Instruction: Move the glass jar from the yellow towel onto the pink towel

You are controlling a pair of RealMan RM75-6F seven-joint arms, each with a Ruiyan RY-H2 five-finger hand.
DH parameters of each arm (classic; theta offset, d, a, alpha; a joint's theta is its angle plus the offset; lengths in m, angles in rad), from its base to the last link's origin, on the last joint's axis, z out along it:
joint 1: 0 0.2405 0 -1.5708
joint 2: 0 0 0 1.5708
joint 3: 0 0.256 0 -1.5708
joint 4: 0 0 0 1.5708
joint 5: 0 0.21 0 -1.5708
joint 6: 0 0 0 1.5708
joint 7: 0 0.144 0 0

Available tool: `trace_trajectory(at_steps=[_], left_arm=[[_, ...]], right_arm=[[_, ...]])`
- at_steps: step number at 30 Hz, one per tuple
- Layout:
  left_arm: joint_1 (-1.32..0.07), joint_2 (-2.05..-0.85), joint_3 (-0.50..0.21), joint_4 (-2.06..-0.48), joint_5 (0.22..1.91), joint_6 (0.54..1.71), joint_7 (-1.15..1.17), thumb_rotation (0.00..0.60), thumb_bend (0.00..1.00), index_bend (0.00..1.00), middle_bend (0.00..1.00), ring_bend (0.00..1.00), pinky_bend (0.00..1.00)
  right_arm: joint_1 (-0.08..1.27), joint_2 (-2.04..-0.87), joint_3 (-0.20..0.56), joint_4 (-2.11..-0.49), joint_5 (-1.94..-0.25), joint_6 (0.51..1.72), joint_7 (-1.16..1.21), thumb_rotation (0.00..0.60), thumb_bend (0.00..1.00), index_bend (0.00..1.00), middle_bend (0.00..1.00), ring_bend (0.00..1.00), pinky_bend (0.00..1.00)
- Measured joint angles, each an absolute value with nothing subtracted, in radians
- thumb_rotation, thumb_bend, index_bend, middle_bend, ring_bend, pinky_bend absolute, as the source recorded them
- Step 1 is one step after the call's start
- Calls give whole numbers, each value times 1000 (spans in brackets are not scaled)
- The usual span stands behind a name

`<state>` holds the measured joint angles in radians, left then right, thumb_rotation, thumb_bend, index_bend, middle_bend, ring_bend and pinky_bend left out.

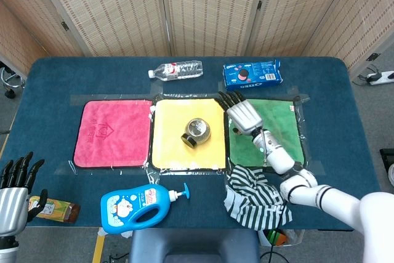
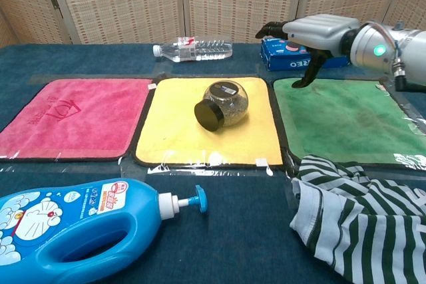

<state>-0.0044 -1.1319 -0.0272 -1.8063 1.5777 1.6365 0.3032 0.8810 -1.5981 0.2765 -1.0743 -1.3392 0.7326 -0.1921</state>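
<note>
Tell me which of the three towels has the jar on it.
The yellow towel, the middle one: the jar lies tipped on it. The pink towel and green towel carry nothing.

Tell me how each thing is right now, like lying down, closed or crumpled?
glass jar: on its side on the yellow towel, black lid on
water bottle: lying down, capped
cookie box: lying flat
detergent bottle: lying on its side
striped cloth: crumpled
pink towel: spread flat, bare
right hand: open, holding nothing
left hand: open, holding nothing
</note>
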Motion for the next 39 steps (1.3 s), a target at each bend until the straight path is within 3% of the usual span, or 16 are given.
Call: trace_trajectory(at_steps=[4,18,39], left_arm=[[1,-1126,-29,-1810,1574,1641,303,600,496,163,54,80,0],[16,-1113,-30,-1802,1565,1650,287,600,496,165,54,80,0],[48,-1110,-28,-1753,1554,1675,224,600,496,165,54,80,0]], right_arm=[[932,-1670,279,-978,-1325,710,-205,600,169,0,0,0,0],[1065,-1873,280,-676,-1300,658,-168,600,169,0,0,0,0],[1198,-2061,303,-518,-1281,646,-123,600,169,0,0,0,0]])
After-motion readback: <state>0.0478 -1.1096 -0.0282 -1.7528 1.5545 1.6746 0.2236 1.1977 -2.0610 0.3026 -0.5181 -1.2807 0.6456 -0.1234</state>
